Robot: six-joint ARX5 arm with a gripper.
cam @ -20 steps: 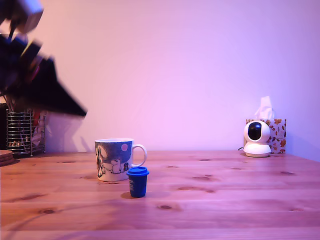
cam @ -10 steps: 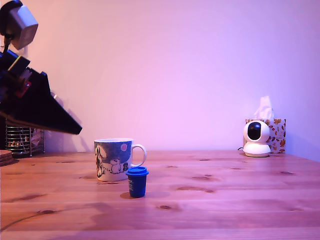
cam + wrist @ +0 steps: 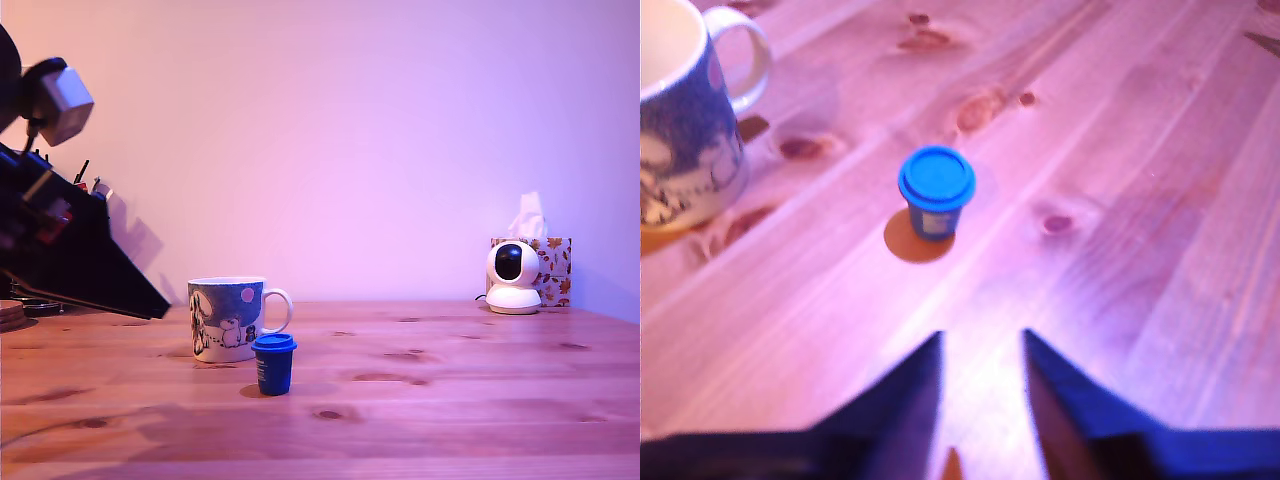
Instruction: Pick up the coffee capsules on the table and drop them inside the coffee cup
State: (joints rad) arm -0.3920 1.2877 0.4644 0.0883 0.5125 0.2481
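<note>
Jaws (image 3: 980,345) stand spread and empty, raised above the worktop (image 3: 1140,250), lined up toward the blue capsule (image 3: 936,190) ahead of them. You see it standing rim-up, so the tapered body below the rim is what the jaws can close on. The coffee cup (image 3: 685,130) sits beyond and to one side, near the capsule but apart. Bare wood lies all round the capsule. No green capsule shows.

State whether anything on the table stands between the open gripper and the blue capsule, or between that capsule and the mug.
Nothing visible does. In the wrist view only bare table lies between the gripper and the blue capsule, and between it and the mug.
</note>
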